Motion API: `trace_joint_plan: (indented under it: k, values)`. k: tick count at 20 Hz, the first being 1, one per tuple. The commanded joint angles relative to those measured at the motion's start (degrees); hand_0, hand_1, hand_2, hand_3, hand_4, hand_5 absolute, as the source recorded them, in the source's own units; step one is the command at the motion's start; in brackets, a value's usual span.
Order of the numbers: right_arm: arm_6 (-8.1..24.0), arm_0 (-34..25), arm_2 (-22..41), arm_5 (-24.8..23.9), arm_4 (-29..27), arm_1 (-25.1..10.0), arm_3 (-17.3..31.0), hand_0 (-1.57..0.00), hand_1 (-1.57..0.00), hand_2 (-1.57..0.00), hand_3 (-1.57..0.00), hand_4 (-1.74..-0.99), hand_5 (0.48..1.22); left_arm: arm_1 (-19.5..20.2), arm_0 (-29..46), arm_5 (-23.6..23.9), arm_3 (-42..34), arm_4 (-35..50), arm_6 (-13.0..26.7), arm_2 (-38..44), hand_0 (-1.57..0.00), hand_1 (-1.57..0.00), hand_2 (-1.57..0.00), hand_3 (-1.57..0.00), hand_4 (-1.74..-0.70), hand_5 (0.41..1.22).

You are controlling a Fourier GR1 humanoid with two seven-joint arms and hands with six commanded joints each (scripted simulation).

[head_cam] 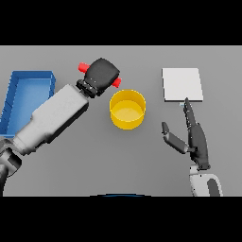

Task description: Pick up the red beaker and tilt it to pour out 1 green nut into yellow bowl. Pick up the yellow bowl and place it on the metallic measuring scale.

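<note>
My left hand (101,74) is shut on the red beaker (84,65), which lies tilted in its grasp; only the beaker's two red ends show, one at the upper left and one (116,82) pointing down toward the bowl. The yellow bowl (127,109) stands just right of and below that hand. I cannot see a green nut. The metallic measuring scale (182,84) is a pale square plate at the back right. My right hand (194,137) rests open right of the bowl, fingers straight and pointing at the scale's near edge, thumb spread to the left.
A blue tray (27,83) sits at the table's left side, partly behind my left forearm (56,116).
</note>
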Motion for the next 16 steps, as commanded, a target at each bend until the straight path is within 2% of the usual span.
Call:
trace_joint_plan:
  k: [1,3,10,16]
  values:
    - [0.38,-0.18,-0.57,0.17,-0.80,-0.17,-0.14,0.00,0.00,0.00,0.00,-1.295,0.664,-0.55,-1.33,-0.73,1.39,-0.98,-1.43,-1.55,-1.57,-1.57,-1.57,-1.38,-1.71,1.217]
    - [0.20,0.08,-0.30,0.42,-1.38,0.34,-0.93,0.00,0.00,0.00,0.00,-1.294,0.653,-0.16,-3.06,-2.02,2.61,-3.00,-4.13,-4.72,-1.57,-1.57,-1.57,-1.45,-1.72,1.218]
    - [0.68,-0.24,-0.41,-0.59,-0.41,0.61,0.07,0.00,0.00,0.00,0.00,-1.288,0.627,-1.51,-8.30,-5.98,5.07,-9.89,-5.07,-14.44,-1.57,-1.57,-1.57,-1.55,-1.74,1.220]
    - [1.65,-0.92,-0.28,-1.70,0.91,0.90,0.96,0.00,0.00,0.00,0.00,-1.260,0.586,-2.20,-12.51,-5.81,8.95,-13.40,-8.18,-20.32,-1.57,-1.57,-1.57,-1.56,-1.74,1.221]
